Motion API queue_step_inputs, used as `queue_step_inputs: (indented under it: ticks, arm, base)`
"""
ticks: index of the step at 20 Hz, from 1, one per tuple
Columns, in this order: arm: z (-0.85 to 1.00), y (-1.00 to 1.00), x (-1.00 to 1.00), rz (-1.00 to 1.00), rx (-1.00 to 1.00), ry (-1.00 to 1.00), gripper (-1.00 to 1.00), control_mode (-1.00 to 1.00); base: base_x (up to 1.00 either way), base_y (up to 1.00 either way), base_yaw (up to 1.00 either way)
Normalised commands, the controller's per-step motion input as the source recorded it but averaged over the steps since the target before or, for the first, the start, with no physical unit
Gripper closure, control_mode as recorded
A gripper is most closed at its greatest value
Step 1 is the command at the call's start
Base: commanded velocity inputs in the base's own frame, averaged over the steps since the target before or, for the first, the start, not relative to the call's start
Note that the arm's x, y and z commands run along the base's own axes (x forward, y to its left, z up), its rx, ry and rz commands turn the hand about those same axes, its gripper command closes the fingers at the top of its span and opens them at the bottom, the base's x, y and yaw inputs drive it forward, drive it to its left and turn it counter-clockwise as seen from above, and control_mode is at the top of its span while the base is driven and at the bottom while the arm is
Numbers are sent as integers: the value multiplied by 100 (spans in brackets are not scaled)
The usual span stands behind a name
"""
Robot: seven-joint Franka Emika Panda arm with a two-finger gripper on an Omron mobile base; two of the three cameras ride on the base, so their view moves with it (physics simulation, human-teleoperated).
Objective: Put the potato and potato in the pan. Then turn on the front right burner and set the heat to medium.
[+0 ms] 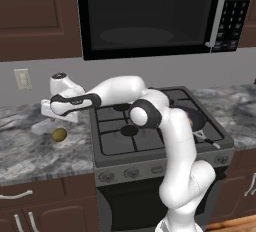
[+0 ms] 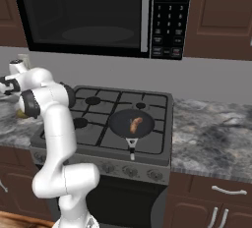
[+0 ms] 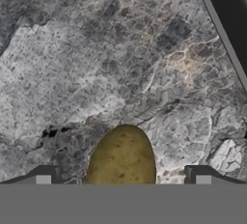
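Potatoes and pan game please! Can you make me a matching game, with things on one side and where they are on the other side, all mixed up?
Things:
1. round olive-yellow potato
2. orange-brown potato
3. pan
4. gripper

Places:
A. lying inside the pan
B. on the front right burner of the stove
C. on the grey stone counter, left of the stove
D. open, above the counter, with a potato between its fingertips in the hand view

Right pairs: 1-C, 2-A, 3-B, 4-D
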Motion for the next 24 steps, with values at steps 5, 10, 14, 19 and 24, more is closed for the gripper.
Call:
queue_step_inputs:
  ticks: [5, 10, 14, 19, 24]
  arm:
    - [-34, 0, 0, 0, 0, 0, -100, -100]
    - [-23, 16, 0, -5, 0, 0, -100, -100]
    - [-10, 14, 0, -11, 0, 0, -100, -100]
    - [-3, 5, 0, -14, 0, 0, -100, -100]
    - [-8, 0, -1, -14, 0, 0, -100, -100]
  base:
    - [0, 0, 0]
    - [0, 0, 0]
    - [0, 0, 0]
    - [0, 0, 0]
    - [0, 0, 0]
